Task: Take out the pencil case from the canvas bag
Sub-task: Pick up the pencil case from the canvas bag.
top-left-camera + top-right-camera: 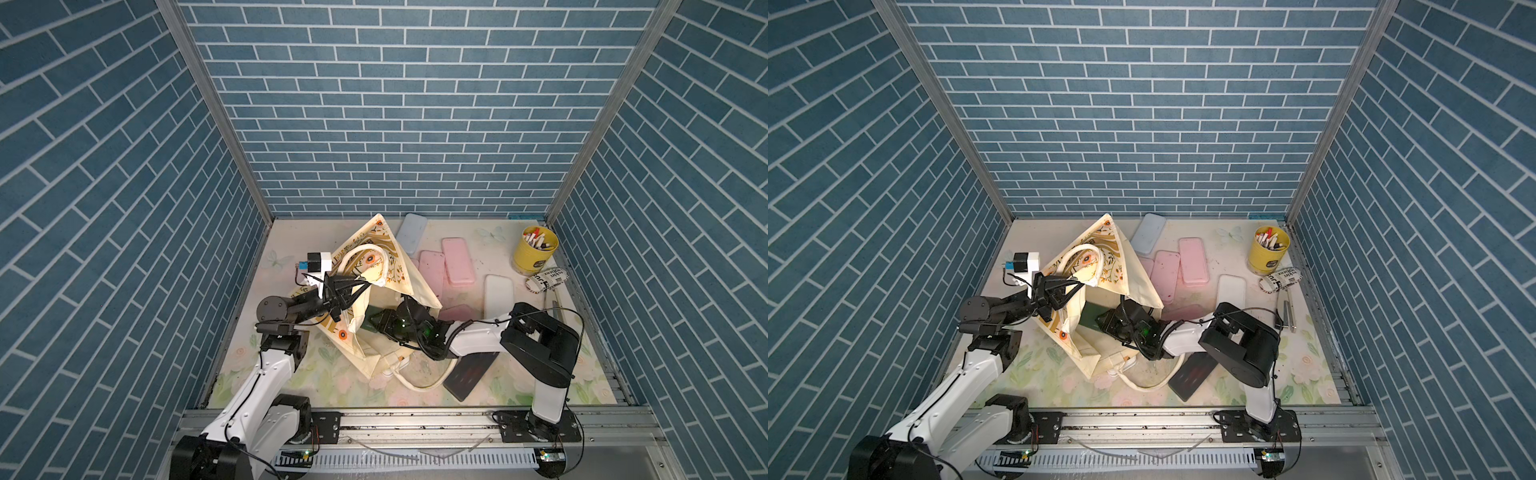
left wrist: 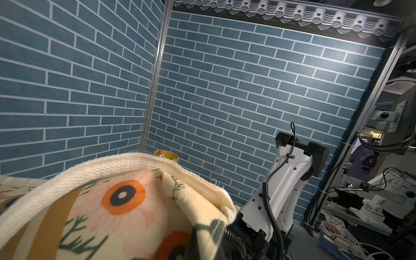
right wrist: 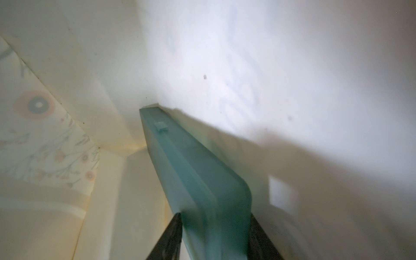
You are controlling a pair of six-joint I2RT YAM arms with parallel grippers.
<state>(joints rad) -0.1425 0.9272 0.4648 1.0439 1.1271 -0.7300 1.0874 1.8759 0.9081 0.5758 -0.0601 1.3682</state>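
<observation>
The cream floral canvas bag [image 1: 374, 249] [image 1: 1100, 266] stands mid-table with its mouth held up and open. My left gripper [image 1: 368, 286] [image 1: 1077, 284] is shut on the bag's upper rim beside a handle. In the left wrist view the printed cloth [image 2: 112, 213] drapes over that gripper and hides most of its fingers. My right gripper [image 1: 379, 322] [image 1: 1102, 322] reaches into the bag's mouth. A dark green pencil case [image 1: 372, 318] [image 1: 1092, 320] [image 3: 191, 168] lies inside against the bag's wall. The right gripper [image 3: 215, 236] has one black finger on each side of the case's near end.
Behind and right of the bag lie a light blue case [image 1: 411, 239], pink cases [image 1: 457, 259], and a white case [image 1: 498, 297]. A yellow pen pot [image 1: 534, 249] and a printed roll [image 1: 546, 280] sit at the back right. A dark case [image 1: 467, 374] lies under the right arm.
</observation>
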